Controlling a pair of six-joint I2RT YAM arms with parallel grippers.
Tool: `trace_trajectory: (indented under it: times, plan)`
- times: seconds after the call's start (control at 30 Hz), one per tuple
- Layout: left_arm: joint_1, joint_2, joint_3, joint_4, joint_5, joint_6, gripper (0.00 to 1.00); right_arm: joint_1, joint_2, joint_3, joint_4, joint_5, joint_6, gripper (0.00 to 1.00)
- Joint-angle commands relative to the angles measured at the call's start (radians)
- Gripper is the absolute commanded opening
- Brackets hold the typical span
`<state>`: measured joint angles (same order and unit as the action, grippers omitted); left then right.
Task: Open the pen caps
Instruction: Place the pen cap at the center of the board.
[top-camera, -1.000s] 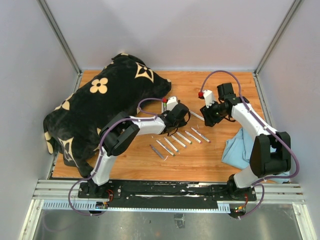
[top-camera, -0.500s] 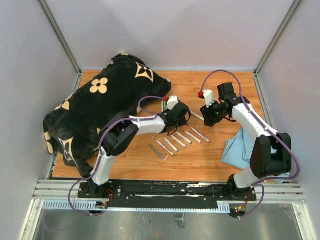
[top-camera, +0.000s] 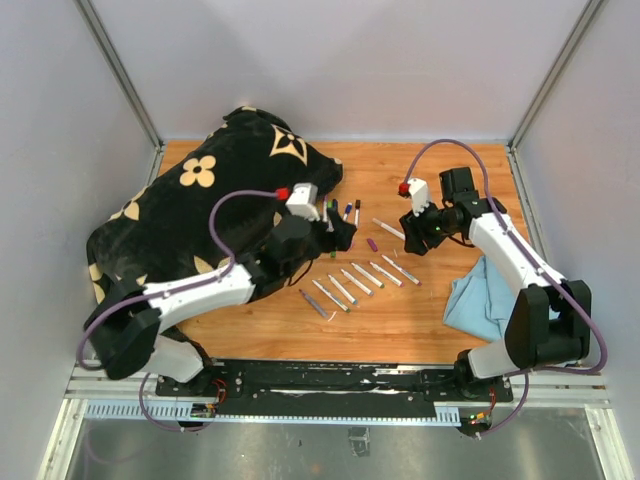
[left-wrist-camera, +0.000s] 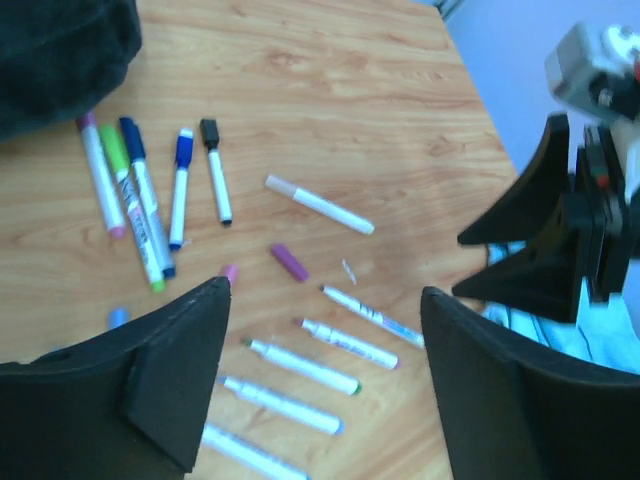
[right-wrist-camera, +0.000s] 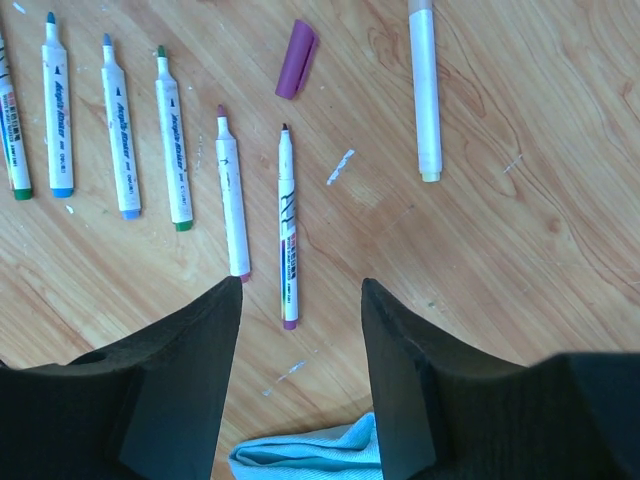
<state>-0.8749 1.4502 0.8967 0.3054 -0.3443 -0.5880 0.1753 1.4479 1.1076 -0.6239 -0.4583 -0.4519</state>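
Several capped markers lie fanned by the black plush, their pen caps pink, green, blue and black. A loose purple cap lies on the wood, with a pink one and a blue one nearby. A row of uncapped markers lies below them. My left gripper hovers open over that row, holding nothing. My right gripper stands open and empty above a purple-ended marker.
A big black plush with tan flowers fills the table's left side. A folded light-blue cloth lies at the right, under the right arm. One white marker lies apart from the row.
My left gripper has opened and drawn back to the left, away from the right gripper. A purple cap now lies on the wood between them. The right gripper has barely moved.
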Motion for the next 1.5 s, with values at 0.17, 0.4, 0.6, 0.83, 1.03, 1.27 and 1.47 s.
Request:
trace_trajectory:
  times: [0.17, 0.4, 0.6, 0.83, 1.03, 1.27, 1.47]
  plan:
    - [-0.006, -0.342, -0.464, 0.314, 0.052, 0.142, 0.99, -0.017, -0.053, -0.022, 0.018, -0.089, -0.039, 0.56]
    - [0.0, -0.513, -0.621, 0.329, 0.073, 0.12, 0.99, -0.018, -0.089, -0.004, 0.033, -0.124, -0.047, 0.68]
    - [0.0, -0.643, -0.699, 0.307, 0.054, 0.109, 0.99, -0.018, -0.038, 0.09, 0.013, -0.145, -0.061, 0.99]
    - [0.001, -0.743, -0.76, 0.302, 0.019, 0.098, 0.99, -0.017, 0.099, 0.2, -0.038, -0.213, -0.205, 0.98]
    - [0.001, -0.757, -0.78, 0.312, 0.018, 0.093, 0.99, -0.017, 0.213, 0.31, -0.108, -0.193, -0.267, 0.99]
    - [0.002, -0.717, -0.798, 0.372, 0.021, 0.08, 0.99, -0.016, 0.305, 0.342, -0.128, 0.022, -0.268, 0.99]
    - [0.002, -0.674, -0.798, 0.398, 0.027, 0.07, 0.99, -0.017, 0.383, 0.361, -0.121, 0.096, -0.237, 0.98]
